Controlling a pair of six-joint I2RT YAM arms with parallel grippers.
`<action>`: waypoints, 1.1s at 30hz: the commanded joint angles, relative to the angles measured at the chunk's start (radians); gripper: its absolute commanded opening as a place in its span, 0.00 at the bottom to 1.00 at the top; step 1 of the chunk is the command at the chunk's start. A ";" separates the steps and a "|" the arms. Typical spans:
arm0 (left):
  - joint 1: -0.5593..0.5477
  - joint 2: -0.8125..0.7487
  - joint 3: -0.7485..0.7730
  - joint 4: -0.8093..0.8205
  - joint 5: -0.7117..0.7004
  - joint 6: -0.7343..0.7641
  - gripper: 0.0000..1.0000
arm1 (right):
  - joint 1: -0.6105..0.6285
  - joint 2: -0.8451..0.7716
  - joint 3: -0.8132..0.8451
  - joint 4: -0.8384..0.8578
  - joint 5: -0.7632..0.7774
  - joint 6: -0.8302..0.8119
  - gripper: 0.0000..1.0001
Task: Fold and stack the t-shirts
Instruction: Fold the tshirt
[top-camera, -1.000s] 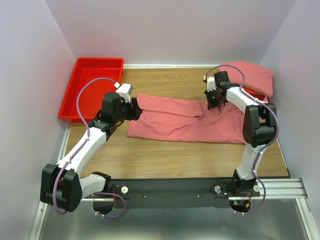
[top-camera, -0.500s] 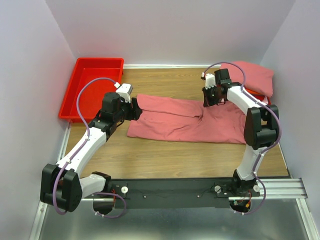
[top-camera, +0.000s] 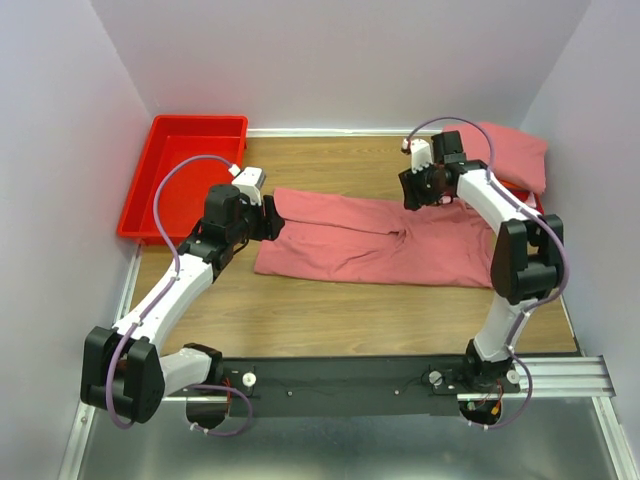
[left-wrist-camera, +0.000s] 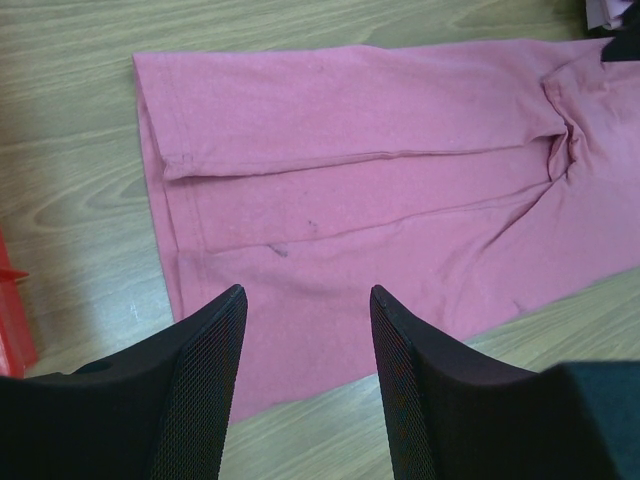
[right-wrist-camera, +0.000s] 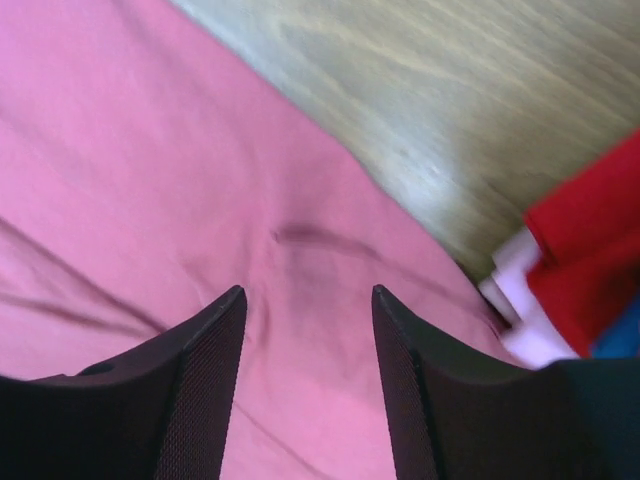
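A large salmon-pink t-shirt (top-camera: 360, 240) lies folded into a long band across the middle of the table. My left gripper (top-camera: 274, 224) hovers open over the band's left end; in the left wrist view its gripper (left-wrist-camera: 305, 300) has nothing between the fingers, and the pink t-shirt (left-wrist-camera: 380, 170) lies flat below. My right gripper (top-camera: 413, 200) hangs open above the shirt's far edge, right of the middle. The right wrist view shows this gripper (right-wrist-camera: 305, 300) empty over wrinkled pink cloth (right-wrist-camera: 150, 180). More t-shirts (top-camera: 510, 155) sit piled at the back right.
A red plastic bin (top-camera: 185, 175) stands at the back left corner. Red cloth (right-wrist-camera: 590, 250) and a pale pink piece (right-wrist-camera: 520, 310) of the pile lie just right of my right gripper. Bare wood (top-camera: 340, 320) runs along the near side.
My right gripper has opened, let go of the salmon-pink shirt and drawn a little back and left. The left arm has not moved.
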 joint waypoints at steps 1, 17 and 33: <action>-0.006 -0.004 0.004 0.005 -0.005 0.017 0.60 | -0.054 -0.167 -0.099 -0.036 0.032 -0.134 0.61; -0.006 -0.015 -0.001 0.011 0.012 0.017 0.60 | -0.303 -0.121 -0.085 -0.033 -0.011 -0.197 0.50; -0.006 -0.006 0.001 0.011 0.017 0.017 0.60 | -0.303 -0.015 -0.019 -0.033 -0.049 -0.216 0.43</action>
